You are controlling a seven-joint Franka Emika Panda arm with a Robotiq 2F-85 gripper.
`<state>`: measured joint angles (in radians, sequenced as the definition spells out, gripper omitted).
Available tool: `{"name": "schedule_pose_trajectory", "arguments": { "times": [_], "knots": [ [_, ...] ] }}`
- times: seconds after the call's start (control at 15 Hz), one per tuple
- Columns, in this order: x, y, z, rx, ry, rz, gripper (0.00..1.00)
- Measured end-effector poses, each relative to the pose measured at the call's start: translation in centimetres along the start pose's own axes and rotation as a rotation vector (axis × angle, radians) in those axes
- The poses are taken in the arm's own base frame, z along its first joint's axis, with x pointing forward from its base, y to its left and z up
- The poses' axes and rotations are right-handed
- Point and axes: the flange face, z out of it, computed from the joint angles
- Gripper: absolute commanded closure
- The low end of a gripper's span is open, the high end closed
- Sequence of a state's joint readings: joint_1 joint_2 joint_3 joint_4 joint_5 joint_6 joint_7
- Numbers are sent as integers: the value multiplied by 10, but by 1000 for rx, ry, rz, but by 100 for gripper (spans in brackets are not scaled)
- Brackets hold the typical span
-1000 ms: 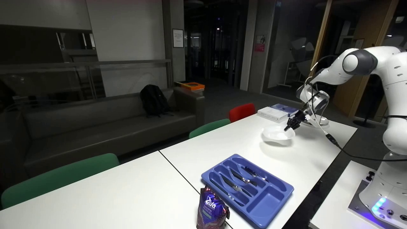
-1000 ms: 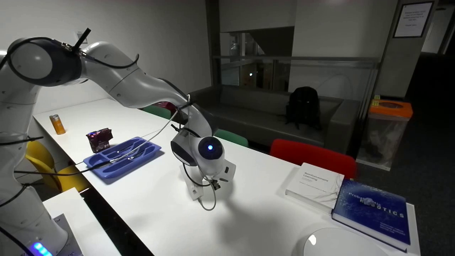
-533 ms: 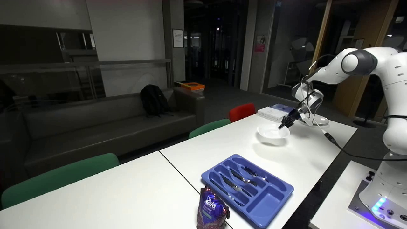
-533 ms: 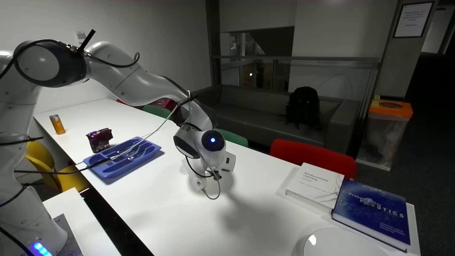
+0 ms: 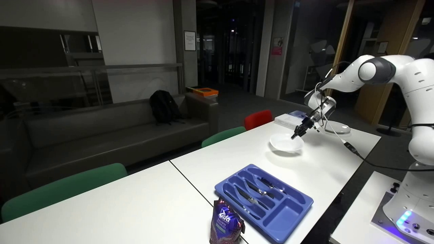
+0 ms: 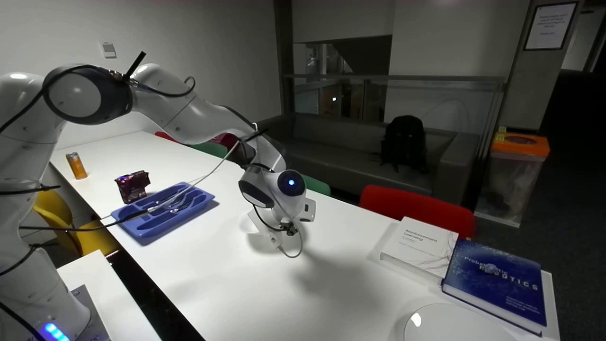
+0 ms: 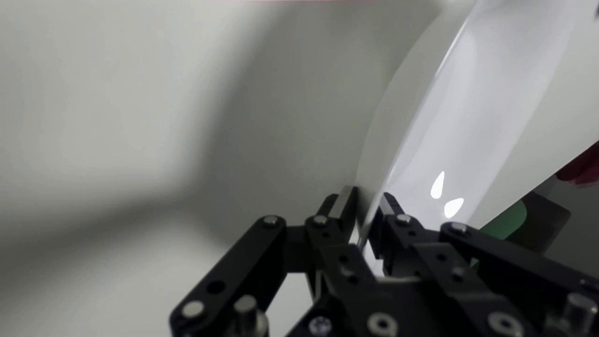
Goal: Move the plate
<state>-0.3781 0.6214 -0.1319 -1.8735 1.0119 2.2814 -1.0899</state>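
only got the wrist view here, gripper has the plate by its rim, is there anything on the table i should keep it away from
Observer: Probably a blue cutlery tray; in an exterior view it lies apart from the plate.
Operator: is the tray empty
Observer: No, dark-handled cutlery lies in it.
Operator: any other white dish around i might mix up with this one
Observer: Yes, in an exterior view a round white dish lies beside the blue book; I can't tell whether they touch.
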Motion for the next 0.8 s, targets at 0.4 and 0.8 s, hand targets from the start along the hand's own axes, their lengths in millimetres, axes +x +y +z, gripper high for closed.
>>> {"name": "schedule_pose_trajectory", "arguments": {
  "times": [0.4,0.8],
  "knots": [
    [9,0,15,16,-25,-84,97],
    [8,4,18,32,-62,-163,97]
  ]
}}
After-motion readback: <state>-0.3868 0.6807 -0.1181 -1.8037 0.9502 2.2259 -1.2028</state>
